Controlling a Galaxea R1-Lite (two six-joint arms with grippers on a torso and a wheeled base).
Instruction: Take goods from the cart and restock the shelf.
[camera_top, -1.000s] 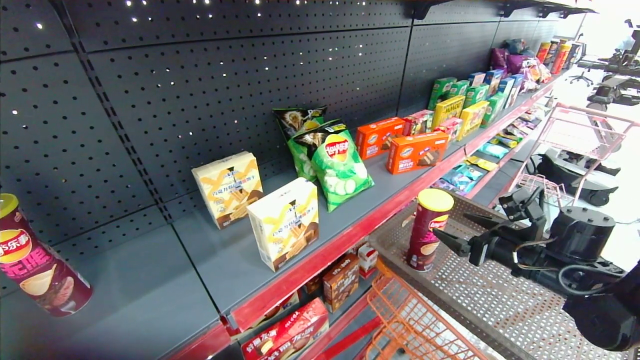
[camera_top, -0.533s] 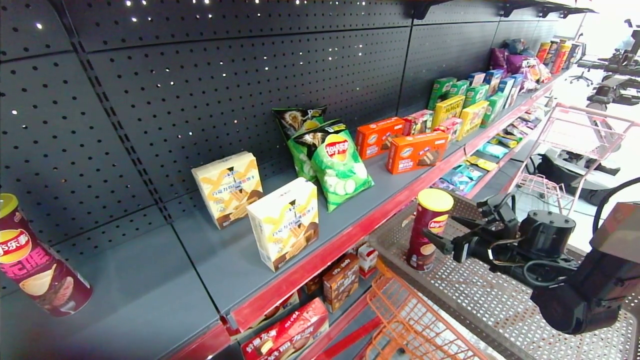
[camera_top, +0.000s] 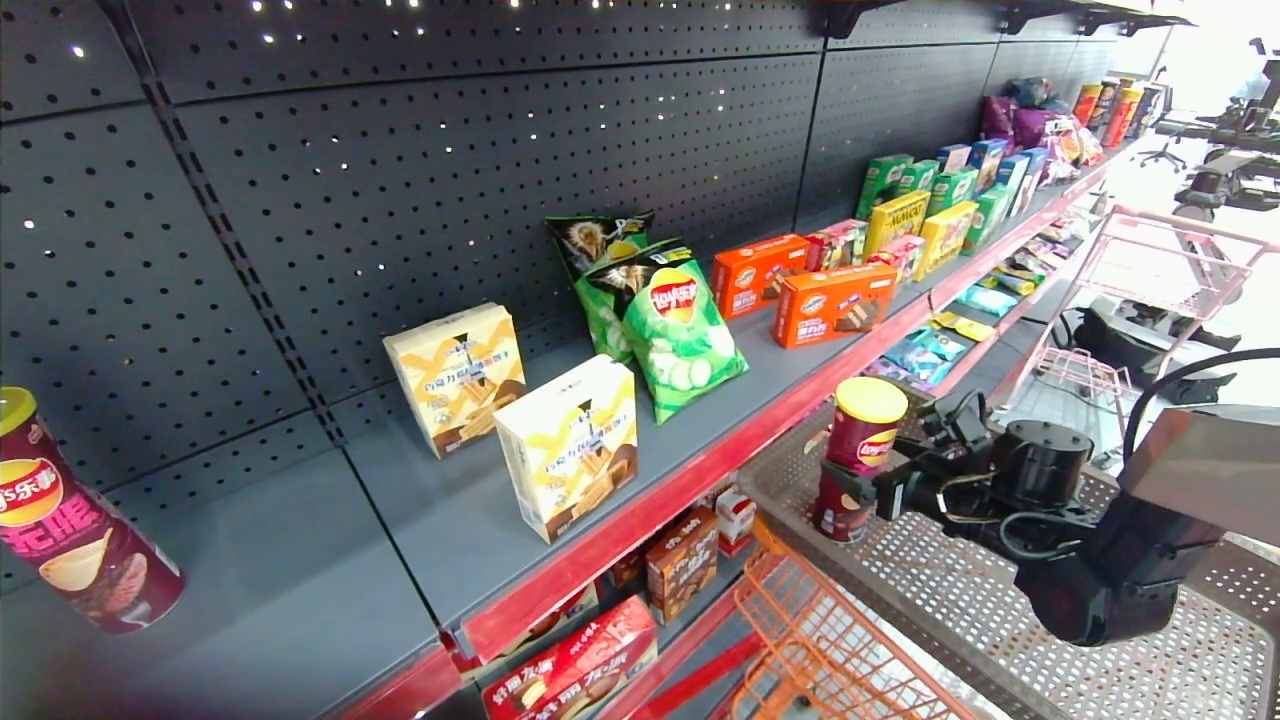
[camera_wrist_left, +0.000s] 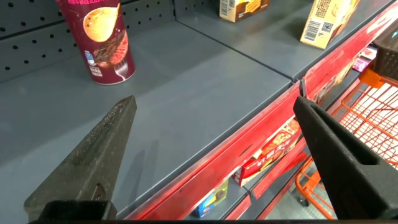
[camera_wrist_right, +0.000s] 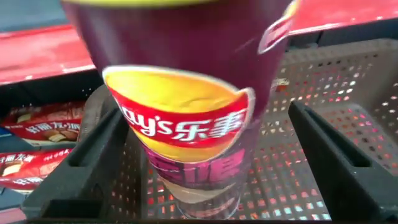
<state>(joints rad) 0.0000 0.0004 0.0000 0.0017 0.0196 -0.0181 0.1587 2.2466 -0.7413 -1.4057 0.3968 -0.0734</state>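
Can: we saw a maroon tube (camera_top: 862, 430) with a yellow lid and a red-and-yellow logo on its side. A chip picture showed lower down.
Can's place: it stood upright on the cart (camera_top: 960, 600), at the edge of the perforated tray nearest the shelf (camera_top: 300, 590) and below the shelf's red lip.
Right gripper: it (camera_top: 848, 480) sat level with the can's middle, one finger on each side. From the wrist we made out the fingers spread, with a gap on at least one side, so it was not clamped.
Left gripper: we found it (camera_wrist_left: 214, 102) over bare shelf, its fingers wide apart and holding nothing.
Second can: a matching one (camera_top: 60, 520) stood on the shelf's left end, near the left gripper.
Other goods: cream boxes (camera_top: 565, 445), green chip bags (camera_top: 680, 335) and orange boxes (camera_top: 830, 305) ran along the shelf to the right.
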